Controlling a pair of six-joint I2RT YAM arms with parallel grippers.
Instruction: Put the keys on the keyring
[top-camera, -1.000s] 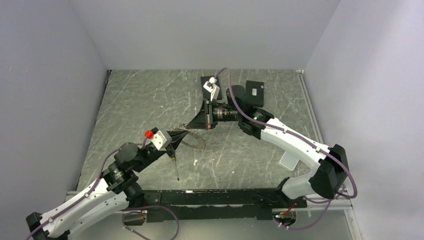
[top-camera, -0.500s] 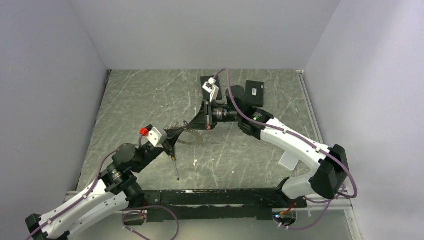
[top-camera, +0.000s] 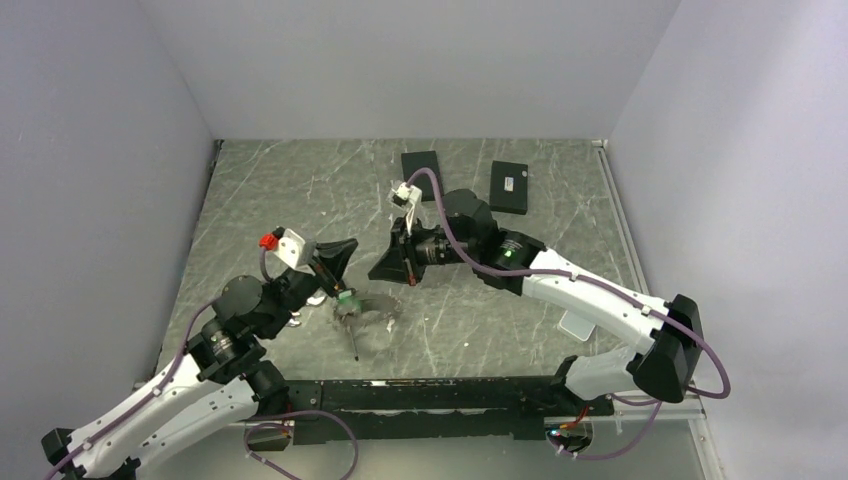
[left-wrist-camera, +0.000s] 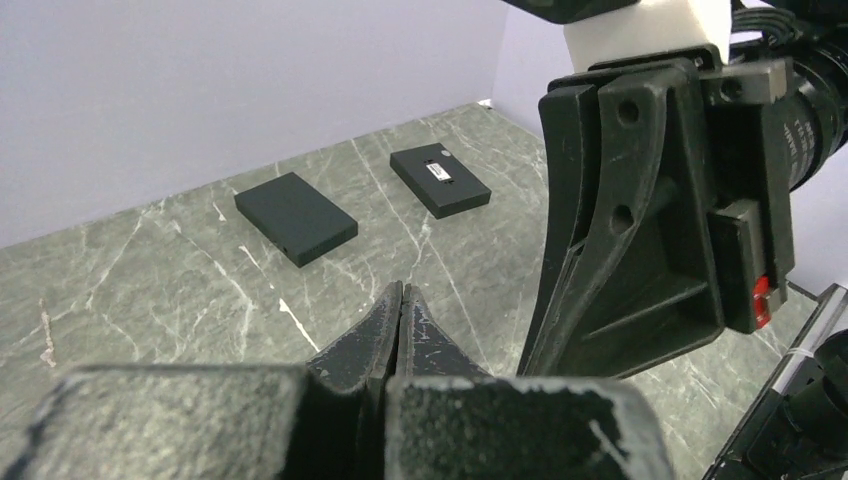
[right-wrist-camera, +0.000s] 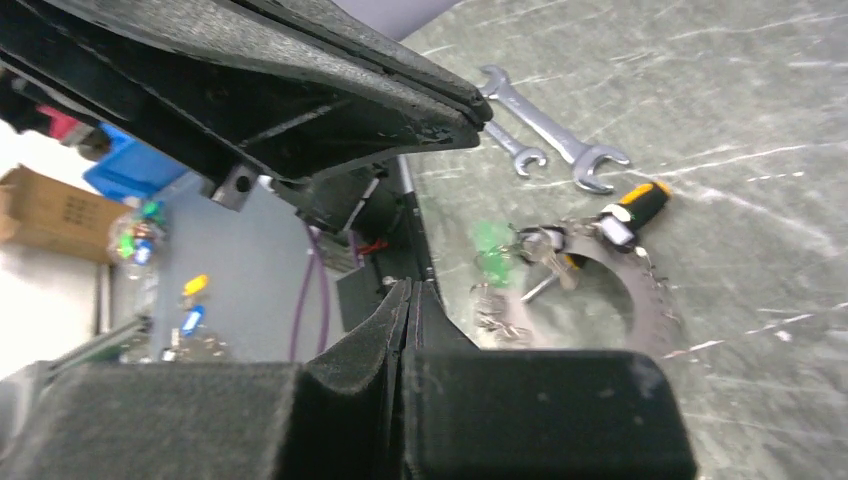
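Note:
The keyring (top-camera: 372, 310) lies blurred on the table, between and in front of both grippers, with small grey keys (top-camera: 345, 312) and a green tag (top-camera: 346, 297) bunched at its left. In the right wrist view the ring (right-wrist-camera: 655, 305) and the keys (right-wrist-camera: 545, 248) show beyond my fingers. My left gripper (top-camera: 343, 252) is shut and empty, raised to the left of the ring. My right gripper (top-camera: 383, 270) is shut and empty, just above and right of the ring. The two grippers face each other closely. Their tips also show in the left wrist view (left-wrist-camera: 401, 290) and the right wrist view (right-wrist-camera: 411, 290).
A yellow-and-black screwdriver (right-wrist-camera: 632, 208) lies against the ring, its shaft (top-camera: 353, 343) pointing to the near edge. Two silver wrenches (right-wrist-camera: 545, 135) lie to the left of it. Two black boxes (top-camera: 423, 164) (top-camera: 511, 186) sit at the back. A translucent piece (top-camera: 576, 324) lies under the right arm.
The ring was held up between the two grippers; now it has dropped to the table near the screwdriver. The left gripper has drawn back left, and the right gripper has swung nearer.

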